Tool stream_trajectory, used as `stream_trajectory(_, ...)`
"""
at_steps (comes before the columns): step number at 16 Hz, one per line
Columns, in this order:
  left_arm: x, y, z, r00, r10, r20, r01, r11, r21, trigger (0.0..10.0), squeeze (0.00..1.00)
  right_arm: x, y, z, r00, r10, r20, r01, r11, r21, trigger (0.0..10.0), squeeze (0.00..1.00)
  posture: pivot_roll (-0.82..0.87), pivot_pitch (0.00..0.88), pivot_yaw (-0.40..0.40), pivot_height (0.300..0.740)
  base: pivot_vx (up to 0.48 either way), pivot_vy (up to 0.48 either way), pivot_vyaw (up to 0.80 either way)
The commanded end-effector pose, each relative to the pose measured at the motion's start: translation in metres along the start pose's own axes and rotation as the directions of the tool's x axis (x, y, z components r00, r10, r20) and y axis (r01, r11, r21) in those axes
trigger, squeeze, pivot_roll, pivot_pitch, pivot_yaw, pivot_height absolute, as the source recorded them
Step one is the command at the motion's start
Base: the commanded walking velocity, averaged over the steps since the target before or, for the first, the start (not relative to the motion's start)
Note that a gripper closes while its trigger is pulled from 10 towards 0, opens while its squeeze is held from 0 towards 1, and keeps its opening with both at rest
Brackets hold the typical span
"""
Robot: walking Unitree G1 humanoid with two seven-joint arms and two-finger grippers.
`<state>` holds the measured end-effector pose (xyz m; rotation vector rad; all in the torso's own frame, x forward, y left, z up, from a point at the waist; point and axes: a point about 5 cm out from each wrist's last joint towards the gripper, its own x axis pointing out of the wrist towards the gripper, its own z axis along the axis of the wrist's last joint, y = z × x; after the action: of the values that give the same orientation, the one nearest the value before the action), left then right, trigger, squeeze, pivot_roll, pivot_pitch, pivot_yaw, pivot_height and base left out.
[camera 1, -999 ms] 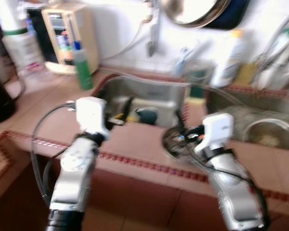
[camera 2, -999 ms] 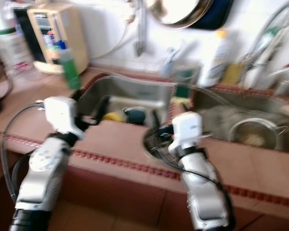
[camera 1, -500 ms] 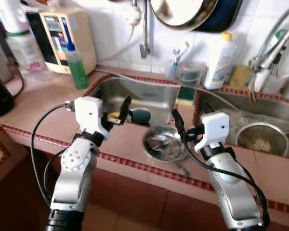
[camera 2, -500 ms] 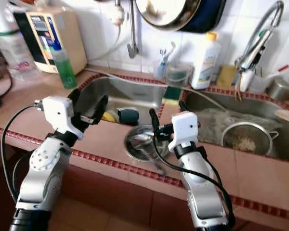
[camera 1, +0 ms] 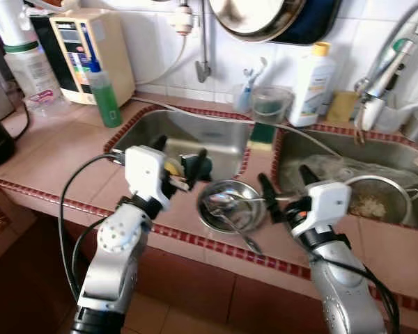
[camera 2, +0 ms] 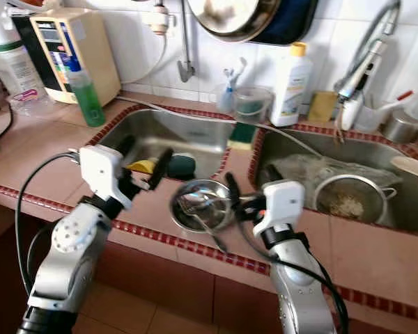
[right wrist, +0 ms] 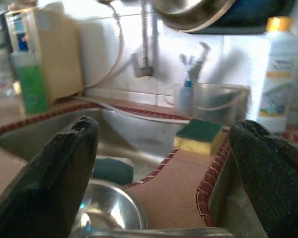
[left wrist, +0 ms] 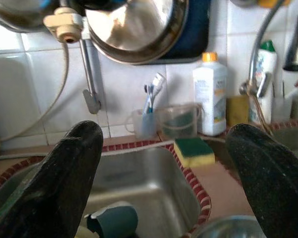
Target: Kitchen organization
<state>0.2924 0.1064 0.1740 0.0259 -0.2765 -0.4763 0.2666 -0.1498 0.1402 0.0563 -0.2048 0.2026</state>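
The small round steel bowl (camera 1: 228,205) is sat on the tiled terracotta countertop (camera 1: 70,149), on the strip btwn the two sinks, close to the counter's front edge w/ its red patterned border. A long metal spoon or ladle (camera 1: 231,229) is laid in it, handle run out over the rim toward the front edge, angled to the robot's right.

The bowl is framed by both arms. The left gripper (camera 1: 180,161) is held just beside the bowl's left rim, fingers spread apart, nothing in them. The right gripper (camera 1: 287,189) is held just beside the right rim, fingers also parted and empty.

Neither is clearly nearer imo, but the handle's long axis is pointed more to the right gripper's side, so that arm is prob better placed for the utensil and the left for the bowl rim.
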Motion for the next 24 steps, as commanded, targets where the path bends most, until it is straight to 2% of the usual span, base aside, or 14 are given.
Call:
stream_trajectory(1,0.001,-0.008,0.006,0.998,-0.053,0.015,0.053,0.998,0.037,10.0,0.00,0.002,-0.008,0.006,0.998,-0.067,0.022,0.066,0.997,0.046,10.0,0.00,-0.23,0.033,0.050,0.740,0.000,0.000,0.00)
stream_trajectory(3,0.002,-0.019,0.009,0.992,-0.128,0.019,0.126,0.990,0.067,10.0,0.00,0.002,-0.012,0.007,0.991,-0.128,0.030,0.125,0.987,0.104,10.0,0.00,-0.24,0.041,0.056,0.740,0.000,0.000,0.00)
stream_trajectory(4,0.001,-0.026,0.011,0.984,-0.179,0.022,0.177,0.982,0.073,10.0,0.00,0.001,-0.015,0.006,0.986,-0.165,0.026,0.161,0.981,0.104,10.0,0.00,-0.24,0.045,0.060,0.740,0.000,0.000,0.00)
stream_trajectory(6,-0.001,-0.027,0.009,0.982,-0.189,0.017,0.188,0.981,0.051,10.0,0.00,-0.005,-0.014,-0.001,0.984,-0.180,0.002,0.179,0.982,0.060,10.0,0.00,-0.23,0.051,0.066,0.740,0.000,0.000,0.00)
stream_trajectory(9,-0.004,-0.028,0.010,0.977,-0.212,0.013,0.211,0.976,0.052,10.0,0.00,-0.015,-0.014,-0.009,0.978,-0.206,-0.034,0.207,0.977,0.051,10.0,0.00,-0.23,0.057,0.068,0.740,0.000,0.000,0.00)
stream_trajectory(10,-0.005,-0.028,0.011,0.976,-0.217,0.014,0.216,0.975,0.054,10.0,0.00,-0.023,-0.016,-0.011,0.970,-0.238,-0.042,0.240,0.970,0.035,10.0,0.00,-0.23,0.060,0.068,0.740,0.000,0.000,0.00)
stream_trajectory(12,-0.006,-0.027,0.011,0.976,-0.215,0.014,0.214,0.975,0.050,10.0,0.00,-0.041,-0.022,-0.003,0.955,-0.295,0.035,0.297,0.953,-0.064,10.0,0.00,-0.24,0.069,0.072,0.740,0.000,0.000,0.00)
stream_trajectory(14,-0.005,-0.029,0.010,0.976,-0.218,0.014,0.217,0.975,0.042,10.0,0.00,-0.051,-0.029,0.000,0.929,-0.365,0.062,0.369,0.923,-0.109,10.0,0.00,-0.25,0.075,0.076,0.740,0.000,0.000,0.00)
stream_trajectory(17,-0.005,-0.030,0.011,0.973,-0.231,0.013,0.230,0.973,0.034,10.0,0.00,-0.063,-0.031,-0.002,0.915,-0.399,0.060,0.403,0.902,-0.155,10.0,0.00,-0.27,0.088,0.087,0.740,0.000,0.000,0.00)
stream_trajectory(21,-0.006,-0.030,0.010,0.972,-0.235,0.008,0.234,0.972,0.030,10.0,0.00,-0.074,-0.025,-0.014,0.926,-0.378,-0.001,0.373,0.914,-0.162,10.0,0.00,-0.27,0.094,0.093,0.740,0.000,0.000,0.00)
stream_trajectory(23,-0.005,-0.030,0.010,0.972,-0.236,0.006,0.236,0.971,0.031,10.0,0.00,-0.069,-0.019,-0.016,0.947,-0.322,-0.019,0.317,0.938,-0.139,10.0,0.00,-0.26,0.091,0.094,0.740,0.000,0.000,0.00)
stream_trajectory(24,-0.005,-0.030,0.011,0.972,-0.237,0.005,0.236,0.971,0.031,10.0,0.00,-0.067,-0.016,-0.018,0.957,-0.286,-0.036,0.276,0.945,-0.174,10.0,0.00,-0.26,0.093,0.094,0.740,0.000,0.000,0.00)
